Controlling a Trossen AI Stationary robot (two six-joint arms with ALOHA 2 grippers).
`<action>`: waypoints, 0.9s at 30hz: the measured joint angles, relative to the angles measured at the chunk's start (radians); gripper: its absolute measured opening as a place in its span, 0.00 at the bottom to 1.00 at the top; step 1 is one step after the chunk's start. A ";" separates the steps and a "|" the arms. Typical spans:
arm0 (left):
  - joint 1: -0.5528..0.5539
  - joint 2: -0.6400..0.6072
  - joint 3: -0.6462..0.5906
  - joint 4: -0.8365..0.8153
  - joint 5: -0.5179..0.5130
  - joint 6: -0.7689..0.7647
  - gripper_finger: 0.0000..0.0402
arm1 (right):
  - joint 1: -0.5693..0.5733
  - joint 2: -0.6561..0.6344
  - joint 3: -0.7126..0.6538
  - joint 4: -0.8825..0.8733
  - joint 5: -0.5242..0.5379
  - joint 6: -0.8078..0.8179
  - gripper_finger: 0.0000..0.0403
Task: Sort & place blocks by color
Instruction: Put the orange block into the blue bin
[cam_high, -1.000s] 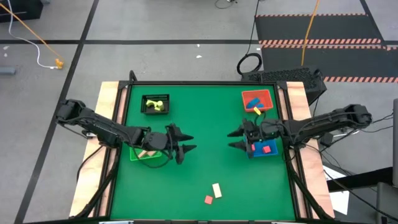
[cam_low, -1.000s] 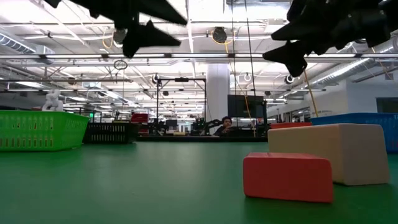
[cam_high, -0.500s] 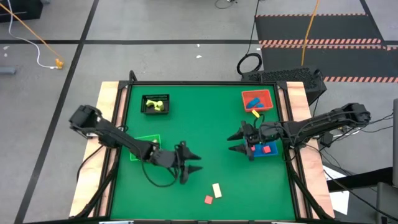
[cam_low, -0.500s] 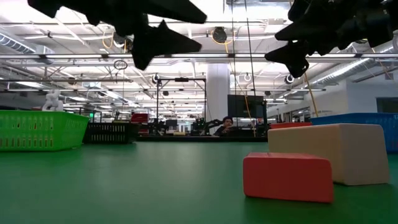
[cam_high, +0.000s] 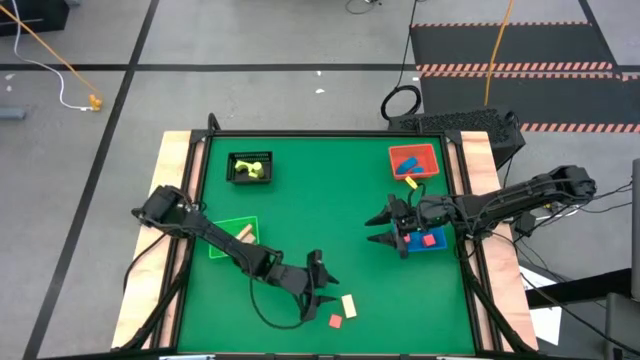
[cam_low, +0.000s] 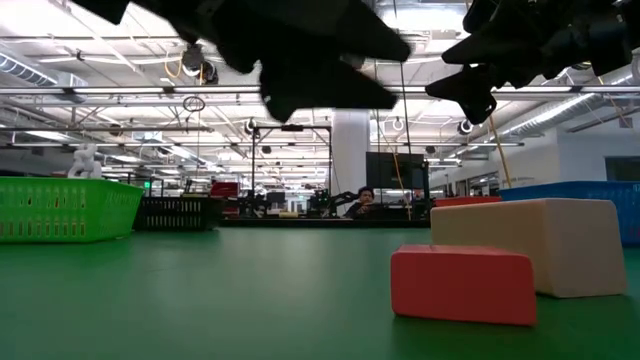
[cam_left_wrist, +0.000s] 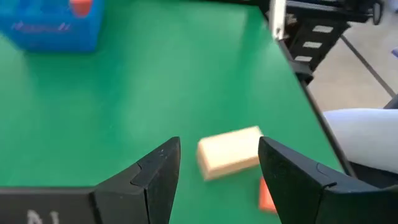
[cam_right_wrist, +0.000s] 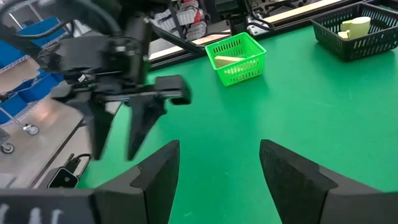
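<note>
The left gripper (cam_high: 325, 288) has swung away from the green bin (cam_high: 222, 232) across the table (cam_high: 320, 200) and now hovers, fingers open, beside the cream block (cam_high: 348, 306) and red block (cam_high: 336, 321), likely the next pick. The right gripper (cam_high: 381, 226) stays open beside the blue bin (cam_high: 428, 244).

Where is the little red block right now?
In the high view the red block lies on the green table near its front edge, just beside the cream block, with the left gripper hovering close by.
</note>
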 joint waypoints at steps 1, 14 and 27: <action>-0.005 0.014 0.019 0.003 0.000 0.016 0.54 | 0.000 0.000 0.000 0.000 0.000 0.000 0.53; -0.140 0.093 0.089 -0.043 -0.107 0.144 0.54 | 0.000 0.000 0.000 0.001 0.000 0.000 0.53; -0.156 0.235 0.089 0.065 -0.163 0.090 0.57 | 0.000 0.000 0.000 0.000 0.000 0.000 0.53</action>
